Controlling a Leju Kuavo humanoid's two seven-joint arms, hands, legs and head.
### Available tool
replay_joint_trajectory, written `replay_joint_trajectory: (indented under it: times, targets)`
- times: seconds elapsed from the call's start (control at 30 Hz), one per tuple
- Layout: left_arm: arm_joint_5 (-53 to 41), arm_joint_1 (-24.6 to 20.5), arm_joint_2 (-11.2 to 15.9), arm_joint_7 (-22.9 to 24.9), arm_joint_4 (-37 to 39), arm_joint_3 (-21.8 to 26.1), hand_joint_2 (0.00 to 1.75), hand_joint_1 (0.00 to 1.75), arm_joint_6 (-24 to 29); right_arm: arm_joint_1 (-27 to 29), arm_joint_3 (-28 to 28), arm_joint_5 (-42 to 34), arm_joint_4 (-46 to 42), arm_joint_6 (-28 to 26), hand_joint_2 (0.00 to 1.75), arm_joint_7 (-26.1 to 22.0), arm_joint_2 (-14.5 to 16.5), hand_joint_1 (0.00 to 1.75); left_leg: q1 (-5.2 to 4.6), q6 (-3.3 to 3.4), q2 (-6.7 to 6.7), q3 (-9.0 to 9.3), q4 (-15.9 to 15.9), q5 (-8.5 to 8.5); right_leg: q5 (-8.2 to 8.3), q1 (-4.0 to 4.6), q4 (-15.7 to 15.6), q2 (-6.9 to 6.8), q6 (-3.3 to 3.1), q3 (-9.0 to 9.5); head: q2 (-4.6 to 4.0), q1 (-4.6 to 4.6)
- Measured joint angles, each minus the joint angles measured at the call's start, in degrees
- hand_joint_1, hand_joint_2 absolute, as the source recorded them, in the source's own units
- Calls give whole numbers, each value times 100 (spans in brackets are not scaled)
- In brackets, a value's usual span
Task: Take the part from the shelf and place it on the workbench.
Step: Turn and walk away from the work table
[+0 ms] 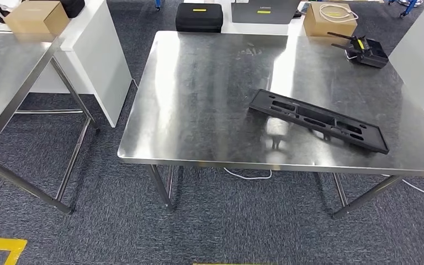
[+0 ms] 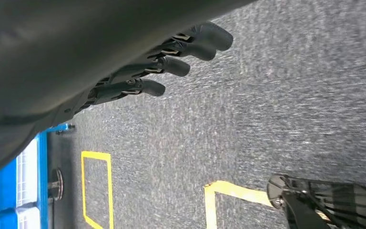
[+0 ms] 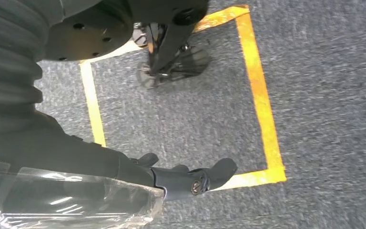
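Observation:
The part (image 1: 317, 118), a long flat black plastic piece with cut-outs, lies at a slant on the steel workbench (image 1: 210, 110), right of its middle and near the front edge. Nothing touches it. My left hand (image 2: 162, 67) hangs over the grey carpet with its dark fingers stretched out and apart, holding nothing. My right hand (image 3: 171, 179) also hangs above the carpet, its thumb and fingers extended with nothing between them. A crinkled clear plastic film (image 3: 66, 200) lies along that arm behind the hand.
A black controller with antennas (image 1: 364, 52) sits at the workbench's far right. Behind are a black case (image 1: 199, 16) and a cardboard box (image 1: 329, 19). A second steel table (image 1: 0, 72) stands at left, beside a white cabinet (image 1: 96, 55). Yellow tape (image 3: 259, 95) marks the carpet.

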Motion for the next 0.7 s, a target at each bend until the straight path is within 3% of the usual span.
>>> replay_joint_trajectory:
  times: [0.07,0.1,0.13,0.17,0.2,0.23,0.3,0.37,0.4,0.43,0.47,0.53,0.6,0.7]
  targets:
    - [2,2,-1,15,0,7,0,0,0,1,3,8,1,-11,175,7,-2,0,-9,-1,1,-88,5,61,-142,-2,351,1,25,-73,0,2]
    - [3,1,-3,38,0,16,0,0,-2,-3,8,18,2,-24,175,19,-6,0,-14,-21,-3,-169,12,131,-105,-12,154,1,85,166,0,6]
    - [-1,-3,-5,62,0,31,0,0,-3,-11,25,30,2,-35,175,37,-11,0,-26,-73,-10,-249,29,223,3,-2,-257,12,118,479,0,6]
    - [-10,-5,-8,85,0,46,0,0,-4,-19,44,41,3,-47,175,54,-15,0,-35,-133,-18,-334,49,317,131,-14,-693,21,127,787,0,6]
    - [-19,-5,-9,96,0,58,0,0,-4,-30,62,47,4,-51,175,66,-14,0,-31,-196,-27,-398,92,346,266,-33,-1150,26,86,1045,0,3]
    - [-28,-4,-8,97,0,66,0,0,-1,-37,77,50,5,-51,175,72,-10,0,-24,-249,-28,-464,193,259,320,-43,-1243,28,-9,1040,0,-4]
    - [-32,2,-7,97,0,68,0,0,5,-38,84,50,7,-51,175,72,-4,0,21,-317,-26,-638,689,-250,428,-67,-1244,4,-137,933,0,-15]
    - [-32,3,-7,97,0,68,0,0,7,-32,86,50,7,-51,175,72,-7,0,48,-376,-24,-824,1434,-757,533,-40,-1226,-10,-180,821,0,-24]
    - [-32,3,-7,97,0,68,0,0,7,-31,87,50,7,-51,175,72,-8,0,59,-393,-23,-843,1687,-841,583,-28,-1208,-13,-177,756,0,-23]
    - [-33,3,-7,97,0,68,0,0,7,-30,87,50,7,-51,175,72,-8,0,65,-398,-23,-756,1733,-798,627,-20,-1182,-14,-165,689,0,-24]
    - [-33,3,-7,97,0,68,0,0,7,-29,87,50,7,-51,175,72,-9,0,70,-390,-23,-564,1567,-675,664,-13,-1153,-14,-151,613,0,-26]
    - [-34,-7,-5,96,0,68,0,0,7,-29,89,49,7,-51,175,72,-4,0,64,-332,-25,39,766,-464,728,-3,-1098,-9,-114,500,0,-26]
    - [-34,-20,-1,95,0,68,0,0,9,-34,92,49,7,-51,175,72,8,0,27,-259,-27,409,181,-429,800,4,-1084,-15,-51,449,0,-22]
    - [-43,-27,4,97,0,68,0,0,16,-35,93,49,7,-49,175,72,26,0,-17,-135,-19,393,24,-329,920,10,-1116,-27,67,420,0,-47]
